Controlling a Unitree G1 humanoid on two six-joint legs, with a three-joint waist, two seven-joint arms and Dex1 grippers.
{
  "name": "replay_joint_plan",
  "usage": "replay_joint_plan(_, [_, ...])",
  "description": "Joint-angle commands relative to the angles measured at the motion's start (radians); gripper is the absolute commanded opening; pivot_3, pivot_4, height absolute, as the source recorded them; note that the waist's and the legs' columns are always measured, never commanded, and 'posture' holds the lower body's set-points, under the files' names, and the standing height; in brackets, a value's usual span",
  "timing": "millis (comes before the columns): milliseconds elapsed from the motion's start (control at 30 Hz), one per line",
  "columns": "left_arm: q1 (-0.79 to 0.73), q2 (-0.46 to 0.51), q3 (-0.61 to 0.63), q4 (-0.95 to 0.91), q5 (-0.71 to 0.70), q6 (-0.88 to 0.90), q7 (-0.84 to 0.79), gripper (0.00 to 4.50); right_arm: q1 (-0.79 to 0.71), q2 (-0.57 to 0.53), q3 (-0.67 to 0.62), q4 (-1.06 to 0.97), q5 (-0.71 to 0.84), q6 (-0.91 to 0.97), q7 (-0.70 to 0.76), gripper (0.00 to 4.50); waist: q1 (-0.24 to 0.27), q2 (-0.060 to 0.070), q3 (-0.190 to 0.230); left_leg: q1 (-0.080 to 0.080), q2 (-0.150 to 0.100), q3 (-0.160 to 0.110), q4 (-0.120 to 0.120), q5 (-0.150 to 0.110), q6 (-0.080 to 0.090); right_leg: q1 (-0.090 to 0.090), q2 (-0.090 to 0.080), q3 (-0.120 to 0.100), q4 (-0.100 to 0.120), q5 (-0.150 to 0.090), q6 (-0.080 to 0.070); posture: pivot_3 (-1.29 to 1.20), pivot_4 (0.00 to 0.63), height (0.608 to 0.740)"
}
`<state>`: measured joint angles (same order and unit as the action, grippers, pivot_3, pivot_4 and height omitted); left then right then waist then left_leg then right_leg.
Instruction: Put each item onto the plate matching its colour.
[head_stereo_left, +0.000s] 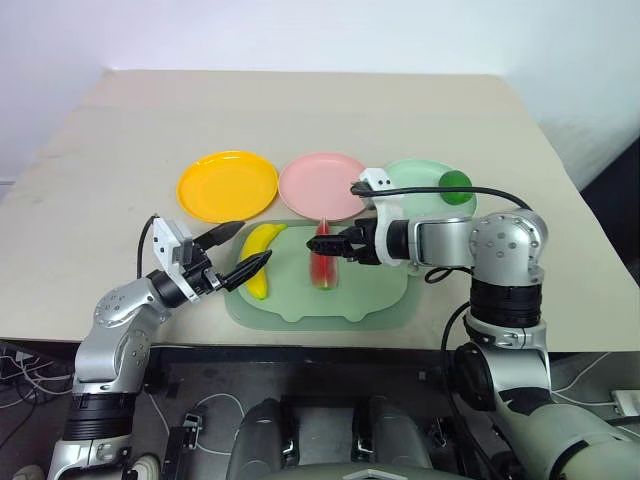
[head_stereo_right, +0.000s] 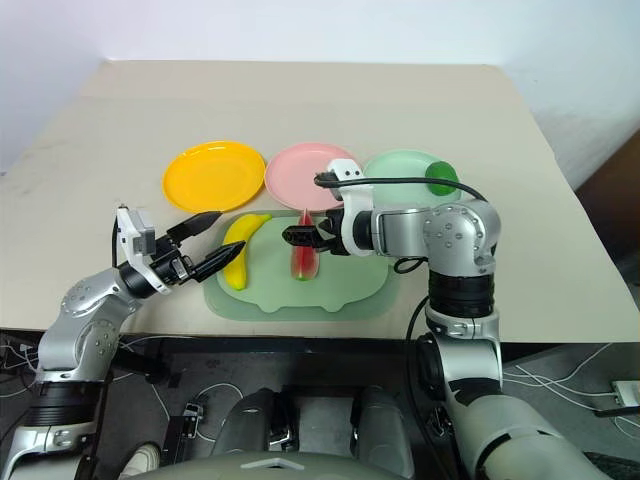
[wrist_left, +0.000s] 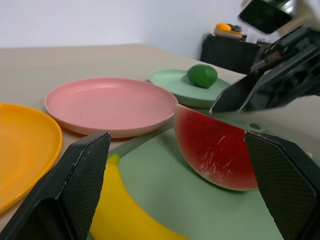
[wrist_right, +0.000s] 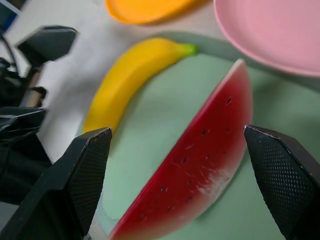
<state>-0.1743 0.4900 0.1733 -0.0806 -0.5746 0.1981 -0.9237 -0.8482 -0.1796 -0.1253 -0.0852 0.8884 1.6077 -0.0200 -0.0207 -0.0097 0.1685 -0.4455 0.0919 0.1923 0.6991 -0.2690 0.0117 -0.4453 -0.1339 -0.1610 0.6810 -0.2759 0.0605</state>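
- toward the worktop's left near edge, the left hand (head_stereo_left: 237, 252) hovers with its fingers spread wide and nothing between them, tips just beside the banana (head_stereo_left: 260, 258).
- the banana lies on the left part of the pale green tray (head_stereo_left: 380, 300), which sits by the near edge; the orange-yellow plate (head_stereo_left: 227, 185) waits just behind it, empty.
- at the tray's middle the watermelon wedge (head_stereo_left: 323, 266) stands on its rind, with the pink plate (head_stereo_left: 322, 185) behind it bare.
- the right hand (head_stereo_left: 325, 243) reaches in from the right, fingers apart and holding nothing, poised over the wedge; its wrist view shows the wedge between the two fingers.
- further right, the green fruit (head_stereo_left: 455, 182) already rests on the mint green plate (head_stereo_left: 412, 180), so that pairing looks done.
- the step in hand seems to be the watermelon pick: the right hand would need to lower, close across the wedge's flat sides, then carry it back to the pink plate.
- the two hands are close together, so they need to keep clear of each other.
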Motion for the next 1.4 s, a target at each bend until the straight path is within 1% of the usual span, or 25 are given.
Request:
replay_joint_plan(33, [-0.001,0.010,0.014,-0.033,0.000,-0.017,-0.003,4.50,-0.033,0.005,0.006,0.018,0.037,0.007,-0.044,4.44,0.002,0.000,0.000,0.000,0.000,0.000,0.000,0.000,0.000,0.000,0.000,0.000,0.000,0.000,0.000,0.00,0.150,0.695])
replay_joint_plan(100, [0.007,0.013,0.016,-0.041,-0.001,-0.017,-0.002,4.50,-0.028,-0.004,0.051,0.027,0.015,0.007,-0.060,4.44,0.001,0.000,0.000,0.000,0.000,0.000,0.000,0.000,0.000,0.000,0.000,0.000,0.000,0.000,0.000,0.00,0.150,0.695])
replay_joint_plan(233, [0.012,0.008,0.012,-0.053,0.001,-0.017,0.007,4.50,-0.036,0.010,0.086,0.057,0.009,0.007,-0.080,4.44,-0.001,0.000,0.000,0.000,0.000,0.000,0.000,0.000,0.000,0.000,0.000,0.000,0.000,0.000,0.000,0.00,0.150,0.695])
replay_joint_plan(333, [0.016,0.002,0.011,-0.062,0.001,-0.018,0.020,4.50,-0.043,-0.003,0.189,0.050,-0.041,0.007,-0.087,4.44,-0.003,0.000,0.000,0.000,0.000,0.000,0.000,0.000,0.000,0.000,0.000,0.000,0.000,0.000,0.000,0.00,0.150,0.695])
replay_joint_plan(400, [0.025,0.005,0.010,-0.067,0.002,-0.018,0.020,4.50,-0.043,-0.012,0.231,0.035,-0.047,0.007,-0.061,4.44,-0.003,0.000,0.000,0.000,0.001,0.000,0.000,0.000,0.000,-0.001,0.000,0.000,0.000,0.000,0.000,0.00,0.150,0.695])
replay_joint_plan(500, [0.037,0.012,0.012,-0.073,0.004,-0.019,0.017,4.50,-0.043,-0.024,0.257,0.022,-0.047,0.007,-0.027,4.44,-0.002,0.000,0.000,0.000,0.001,0.000,0.000,0.000,0.000,0.000,0.000,0.000,0.000,0.000,0.000,0.00,0.150,0.695])
replay_joint_plan(633, [0.046,0.016,0.024,-0.075,0.001,-0.021,0.023,4.50,-0.036,-0.051,0.322,-0.001,-0.098,0.007,0.008,4.44,0.000,0.000,0.000,0.000,0.001,0.000,0.000,-0.001,0.001,0.000,0.000,0.000,0.000,0.000,0.000,0.00,0.150,0.695])
replay_joint_plan(733, [0.052,0.012,0.020,-0.080,0.001,-0.021,0.026,4.50,-0.037,-0.053,0.340,-0.019,-0.131,0.004,0.044,4.44,-0.001,0.000,0.000,0.000,0.001,0.000,0.000,-0.001,0.001,0.000,0.000,0.000,0.000,0.000,0.000,0.00,0.150,0.695])
replay_joint_plan(900, [0.046,0.007,0.013,-0.079,0.002,-0.021,0.035,4.50,-0.031,-0.102,0.458,-0.048,-0.210,-0.068,0.121,4.44,-0.001,0.000,0.000,0.000,0.001,0.000,0.000,-0.001,0.002,0.000,0.000,0.000,0.000,0.000,0.000,0.00,0.150,0.695])
replay_joint_plan(967, [0.046,0.008,0.013,-0.080,0.001,-0.021,0.035,4.50,-0.027,-0.103,0.469,-0.049,-0.230,-0.075,0.141,4.44,-0.001,0.000,0.000,0.000,0.001,0.000,0.000,-0.002,0.002,0.000,0.000,0.000,-0.001,0.000,0.000,0.00,0.150,0.695])
replay_joint_plan(1067, [0.044,0.010,0.013,-0.078,0.002,-0.021,0.036,4.50,-0.024,-0.101,0.471,-0.052,-0.256,-0.086,0.172,3.89,-0.001,0.000,0.000,0.000,0.001,0.000,0.000,-0.002,0.002,-0.001,0.000,0.000,-0.001,0.000,0.000,0.00,0.150,0.695])
replay_joint_plan(1200, [0.049,0.013,0.014,-0.081,0.003,-0.020,0.037,4.50,-0.025,-0.102,0.462,-0.062,-0.288,-0.100,0.205,2.58,-0.001,0.000,0.000,-0.001,0.001,0.000,0.000,-0.001,0.001,-0.001,0.000,0.000,-0.001,0.000,0.000,0.00,0.150,0.695])
replay_joint_plan(1233, [0.048,0.013,0.016,-0.081,0.002,-0.019,0.038,4.50,-0.025,-0.104,0.462,-0.065,-0.295,-0.102,0.215,2.35,-0.001,0.000,0.000,0.000,0.001,0.000,0.000,-0.001,0.001,-0.001,0.000,0.000,-0.001,0.000,0.000,0.00,0.150,0.695])
replay_joint_plan(1267, [0.047,0.014,0.017,-0.080,0.001,-0.019,0.038,4.50,-0.023,-0.105,0.463,-0.067,-0.298,-0.105,0.228,2.23,-0.001,0.000,0.000,-0.001,0.001,0.000,0.000,-0.001,0.001,-0.001,0.000,0.000,-0.001,0.000,0.000,0.00,0.150,0.695])
replay_joint_plan(1300, [0.046,0.014,0.017,-0.079,0.001,-0.019,0.038,4.50,-0.022,-0.106,0.463,-0.069,-0.302,-0.105,0.238,2.01,-0.001,0.000,0.000,-0.001,0.001,0.000,0.000,-0.001,0.002,-0.001,0.000,0.000,-0.001,0.000,0.000,0.00,0.150,0.695])
replay_joint_plan(1367, [0.044,0.015,0.019,-0.077,0.000,-0.019,0.037,4.50,-0.019,-0.106,0.460,-0.076,-0.311,-0.112,0.254,1.86,-0.001,0.000,0.000,-0.001,0.001,0.000,0.000,-0.001,0.002,-0.001,0.000,0.000,-0.001,0.000,0.000,0.00,0.150,0.695])
replay_joint_plan(1400, [0.044,0.016,0.019,-0.077,0.000,-0.019,0.037,4.50,-0.018,-0.105,0.456,-0.081,-0.316,-0.115,0.259,1.86,-0.001,0.000,0.000,-0.001,0.001,0.000,0.000,-0.001,0.002,-0.001,0.000,0.000,-0.001,0.000,0.000,0.00,0.150,0.695])
